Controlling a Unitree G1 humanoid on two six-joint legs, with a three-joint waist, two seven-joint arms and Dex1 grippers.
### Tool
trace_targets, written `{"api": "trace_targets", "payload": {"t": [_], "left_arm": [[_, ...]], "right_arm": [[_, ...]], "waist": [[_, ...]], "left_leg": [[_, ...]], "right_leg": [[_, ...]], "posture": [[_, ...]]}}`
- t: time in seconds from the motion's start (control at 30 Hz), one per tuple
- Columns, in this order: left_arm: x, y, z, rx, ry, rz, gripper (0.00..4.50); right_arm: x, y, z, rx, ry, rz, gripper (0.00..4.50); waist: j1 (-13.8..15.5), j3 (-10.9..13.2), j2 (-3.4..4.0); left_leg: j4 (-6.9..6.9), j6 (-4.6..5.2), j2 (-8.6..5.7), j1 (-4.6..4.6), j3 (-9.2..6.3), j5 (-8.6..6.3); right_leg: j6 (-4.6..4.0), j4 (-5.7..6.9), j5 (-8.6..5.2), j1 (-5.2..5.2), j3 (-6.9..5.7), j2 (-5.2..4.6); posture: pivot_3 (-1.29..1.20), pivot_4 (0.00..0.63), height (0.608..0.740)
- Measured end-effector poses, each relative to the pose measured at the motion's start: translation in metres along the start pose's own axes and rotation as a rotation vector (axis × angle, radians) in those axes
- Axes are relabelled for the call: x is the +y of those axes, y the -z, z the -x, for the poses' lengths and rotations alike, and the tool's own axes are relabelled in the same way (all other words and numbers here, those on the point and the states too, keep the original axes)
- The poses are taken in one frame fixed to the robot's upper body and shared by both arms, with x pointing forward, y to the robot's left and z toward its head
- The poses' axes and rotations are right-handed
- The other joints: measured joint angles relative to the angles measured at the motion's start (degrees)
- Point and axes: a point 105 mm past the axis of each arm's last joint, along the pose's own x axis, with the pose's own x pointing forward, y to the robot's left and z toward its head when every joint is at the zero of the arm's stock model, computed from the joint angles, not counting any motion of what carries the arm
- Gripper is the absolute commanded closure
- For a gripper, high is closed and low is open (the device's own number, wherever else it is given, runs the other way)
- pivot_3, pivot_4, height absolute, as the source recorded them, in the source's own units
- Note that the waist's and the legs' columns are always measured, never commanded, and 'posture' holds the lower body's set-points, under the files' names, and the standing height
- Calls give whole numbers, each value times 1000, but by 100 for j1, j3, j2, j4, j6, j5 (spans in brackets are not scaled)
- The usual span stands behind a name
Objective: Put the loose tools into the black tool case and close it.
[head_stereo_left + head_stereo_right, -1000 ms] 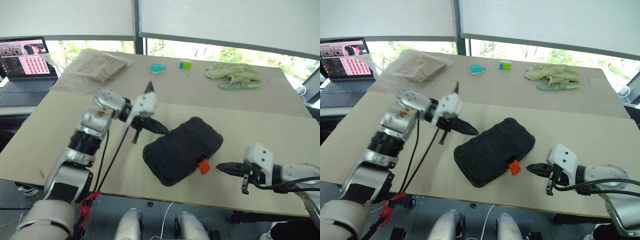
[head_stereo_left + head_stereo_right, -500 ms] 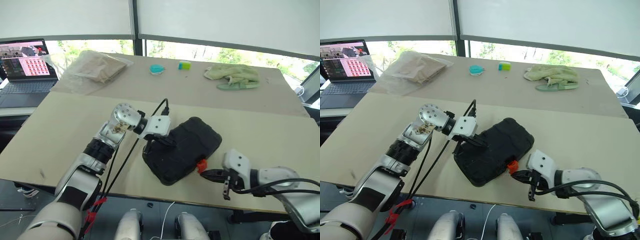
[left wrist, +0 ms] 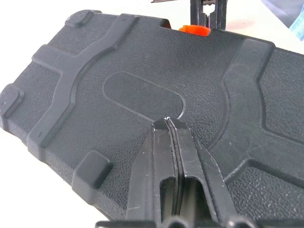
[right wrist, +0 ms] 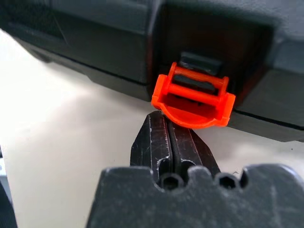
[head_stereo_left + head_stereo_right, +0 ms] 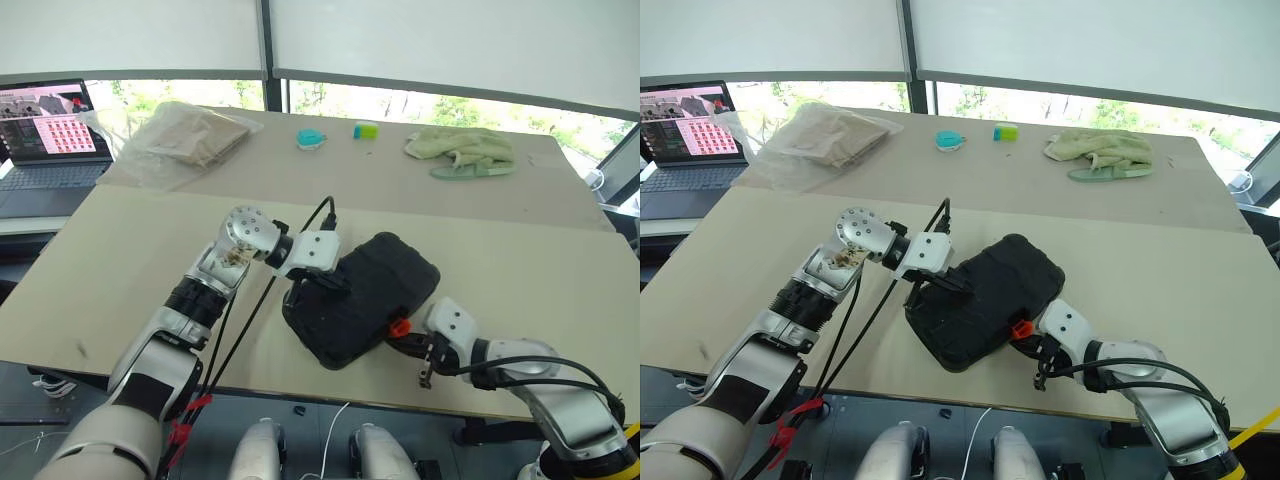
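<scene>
Case (image 5: 360, 298) is shut lid-down, sitting center to lower-center of the head view on the near tan table (image 5: 120, 250); no loose tools visible on the table, so I'd judge they're inside and only latching is left. Long axis runs diagonally, lower left to upper right in frame; the orange latch (image 4: 193, 95) is on the long edge facing lower right, flipped out and hanging, not snapped home. Left gripper (image 3: 169, 124), fingers pressed together and holding nothing, rests its tip on the textured lid near the middle. Right gripper (image 4: 169, 124), fingers also closed and empty, sits low on the table with its tip right under the latch's curved lip, touching or nearly so. Risks: closed tip is narrow and the lip is rounded, so a push up could slide off the side and leave the latch dangling. Pushing sideways instead of up would shove the case along the table, since only the left tip pins it, and that's just one point, so the case could pivot. If the lid isn't fully seated the latch won't catch. Clutter at upper frame (laptop (image 5: 45, 130), bag (image 5: 185, 135), cloth (image 5: 460, 148)) is well apart.
</scene>
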Motion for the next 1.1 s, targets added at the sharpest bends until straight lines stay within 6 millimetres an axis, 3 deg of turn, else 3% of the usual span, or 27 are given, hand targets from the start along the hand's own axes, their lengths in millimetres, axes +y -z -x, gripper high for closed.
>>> {"api": "trace_targets", "payload": {"t": [0.3,0.6,0.67,0.7,0.8,0.93,1.03,1.1], "left_arm": [[1,0,-3,-11,-4,-9,4452],[0,-4,-13,-33,15,-18,4452],[1,-3,-11,-35,1,6,3956],[1,-1,-5,-36,-13,41,3853],[-2,12,23,-35,-54,189,2848],[-23,39,95,-41,-176,517,1464],[-38,34,133,-98,-244,660,296],[-51,32,160,-103,-295,731,0]], "right_arm": [[-7,-21,14,-52,54,39,4500],[-9,-40,14,-101,42,95,4500],[-9,-38,17,-81,31,106,4500],[-9,-38,22,-75,16,105,4212],[-18,-41,46,-61,20,72,3359],[-37,-53,99,-91,33,-30,2026],[-38,-54,128,-87,-22,-121,894],[-37,-46,144,-44,-61,-170,301]], "waist": [[-20,0,0],[-58,-3,-2],[-57,-3,-2],[-58,-2,-2],[-109,1,3],[-189,8,6],[-138,11,2],[-100,12,-1]], "left_leg": [[17,0,0,1,0,0],[29,1,1,5,-1,1],[29,1,0,4,-1,1],[29,2,1,3,-3,1],[24,1,7,3,-15,1],[14,1,10,7,-38,1],[15,1,6,5,-38,0],[14,1,5,5,-34,0]], "right_leg": [[1,27,-2,-4,3,0],[-1,34,-3,0,3,0],[0,33,-3,0,3,-1],[0,34,-3,-1,4,-1],[-1,44,-3,-13,13,2],[-9,58,-10,-16,8,5],[-4,54,-14,-13,3,-6],[-2,46,-16,-13,2,-10]], "posture": [[0,150,740],[0,150,740],[0,150,740],[0,150,740],[0,150,740],[0,150,740],[0,150,740],[0,150,740]]}}
